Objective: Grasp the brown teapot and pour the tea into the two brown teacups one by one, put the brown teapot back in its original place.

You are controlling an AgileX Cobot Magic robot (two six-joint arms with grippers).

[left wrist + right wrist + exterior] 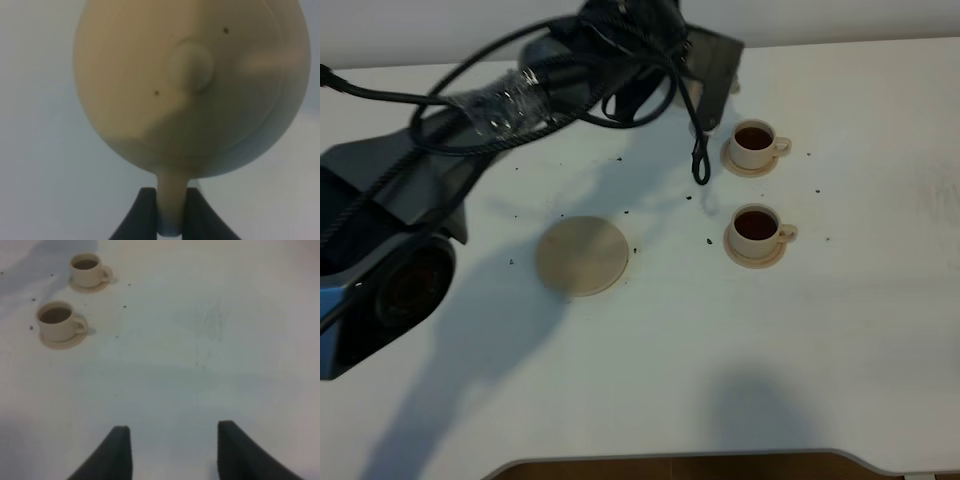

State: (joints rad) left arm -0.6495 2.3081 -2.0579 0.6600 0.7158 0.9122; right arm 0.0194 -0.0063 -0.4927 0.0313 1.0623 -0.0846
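The brown teapot (pixel 195 85) fills the left wrist view, lid knob toward the camera. My left gripper (pixel 170 207) is shut on its loop handle (pixel 170 200). In the exterior high view my left arm (pixel 520 95) reaches to the far middle of the table, and its wrist hides the teapot. The two brown teacups (pixel 753 145) (pixel 757 227) stand on their saucers just right of that wrist, both holding dark tea. The original place, a flat beige disc (pixel 582 256), lies bare near the table's middle. My right gripper (pixel 172 450) hangs open over bare table, well clear of the cups (pixel 87 269) (pixel 57 321).
Dark specks are scattered on the white table (pixel 650 360) around the disc and the cups. A black cable loop (pixel 701 160) dangles from the left wrist beside the far cup. The table's front edge (pixel 680 458) runs along the bottom.
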